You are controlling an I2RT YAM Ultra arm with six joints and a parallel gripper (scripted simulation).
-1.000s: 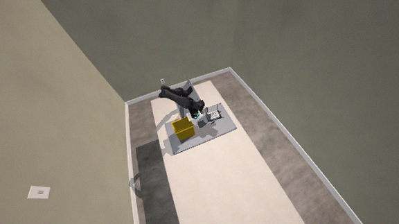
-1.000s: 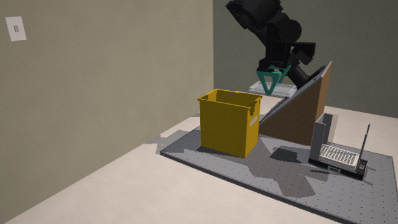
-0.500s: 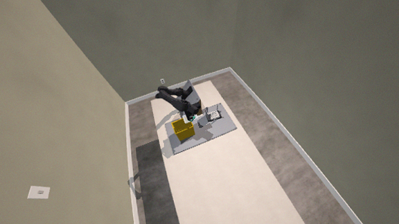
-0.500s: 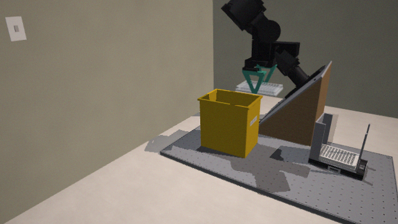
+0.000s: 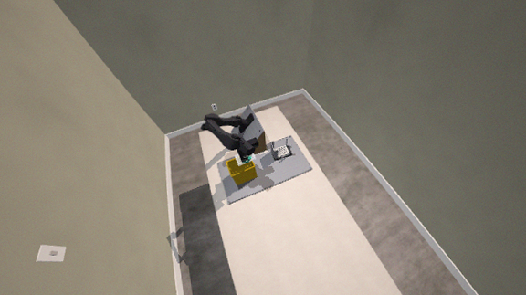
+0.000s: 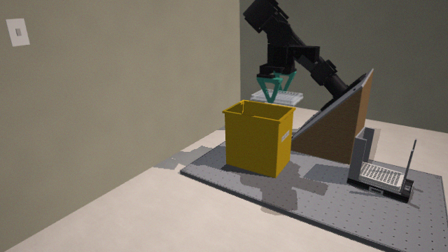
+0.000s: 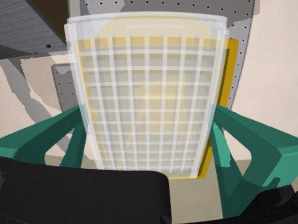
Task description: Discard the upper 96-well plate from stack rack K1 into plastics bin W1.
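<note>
My gripper (image 6: 274,92) with green fingers is shut on a clear 96-well plate (image 6: 277,96) and holds it level just above the far side of the yellow bin W1 (image 6: 258,137). In the wrist view the plate (image 7: 148,99) fills the space between my fingers, with the bin's yellow inside showing through it and its rim (image 7: 226,96) at the right. The bin stands upright on the grey baseplate (image 6: 325,196). The stack rack K1 (image 6: 381,171) at the right holds one white plate (image 6: 381,173). In the overhead view the gripper (image 5: 245,159) is over the bin (image 5: 241,171).
A brown wedge with a grey sloped face (image 6: 336,129) stands behind the bin, close to my arm. The rack has a tall grey back post (image 6: 362,150) and a thin dark upright (image 6: 410,161). A wall runs along the table's left side.
</note>
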